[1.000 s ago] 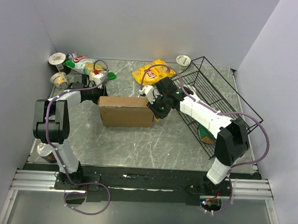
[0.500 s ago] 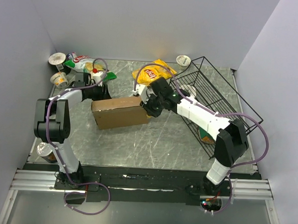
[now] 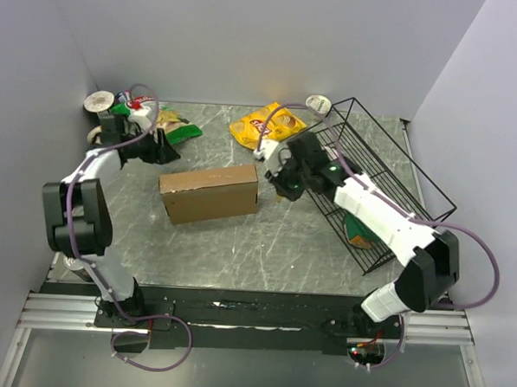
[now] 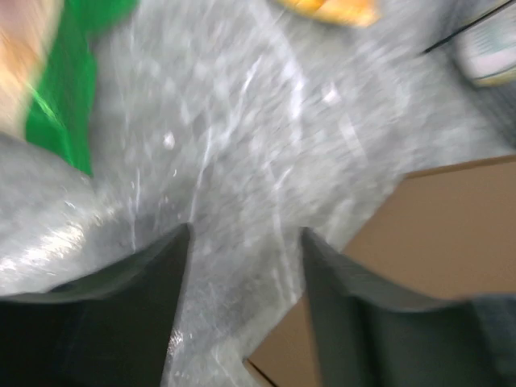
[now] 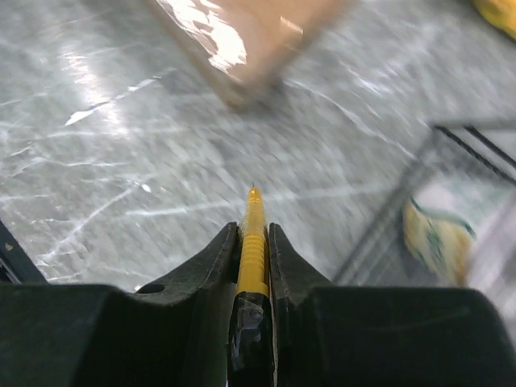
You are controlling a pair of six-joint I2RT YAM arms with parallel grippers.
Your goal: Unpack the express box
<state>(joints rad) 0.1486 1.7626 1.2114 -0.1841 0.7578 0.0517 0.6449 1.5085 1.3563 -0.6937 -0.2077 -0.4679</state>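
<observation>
right tool (image 5: 252, 231) | clamps yellow rod (image 5: 253, 254) | express box (image 5: 242, 32) ahead, apart

Brown express box (image 3: 208, 193), shut, slightly askew

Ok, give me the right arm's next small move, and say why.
Probably lift the right gripper and the yellow tool up and away from the express box. The box looks closed, the clamped tool points at the table beside it, and the left gripper is open, off the box.
</observation>
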